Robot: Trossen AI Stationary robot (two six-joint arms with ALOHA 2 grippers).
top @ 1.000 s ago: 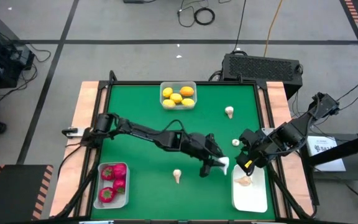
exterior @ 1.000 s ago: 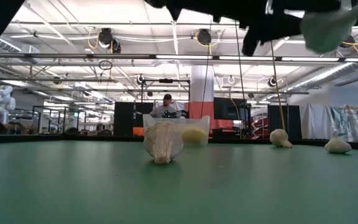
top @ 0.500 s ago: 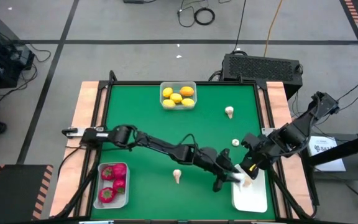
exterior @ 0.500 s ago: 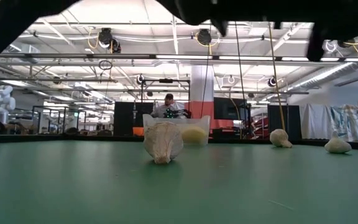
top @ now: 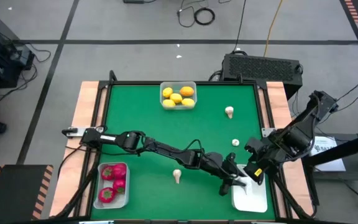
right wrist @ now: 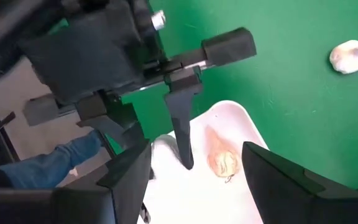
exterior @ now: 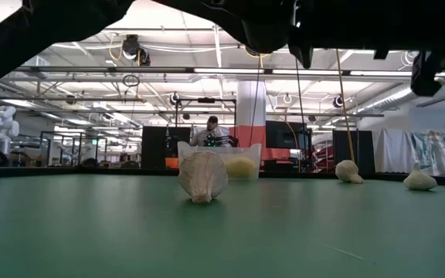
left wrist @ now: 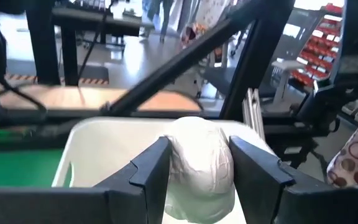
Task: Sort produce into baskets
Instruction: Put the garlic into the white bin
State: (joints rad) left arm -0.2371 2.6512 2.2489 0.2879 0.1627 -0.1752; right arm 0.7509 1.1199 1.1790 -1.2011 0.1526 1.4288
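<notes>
**Garlic bulb held over the basket at the near right corner**

A whitish garlic bulb is being grasped by the left end effector (top: 236,182) above the basket (top: 252,200) near the desk's near right corner. The right end effector (top: 257,167) is being kept released just beside it.

overhead, table-level, two wrist close-ups

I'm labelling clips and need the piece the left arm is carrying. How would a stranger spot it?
Find the white basket at the green table's near right corner. The left gripper reaches over its rim, fingers shut on a whitish garlic bulb. Unlike the loose garlic bulbs on the felt, it is held between fingers.
</notes>
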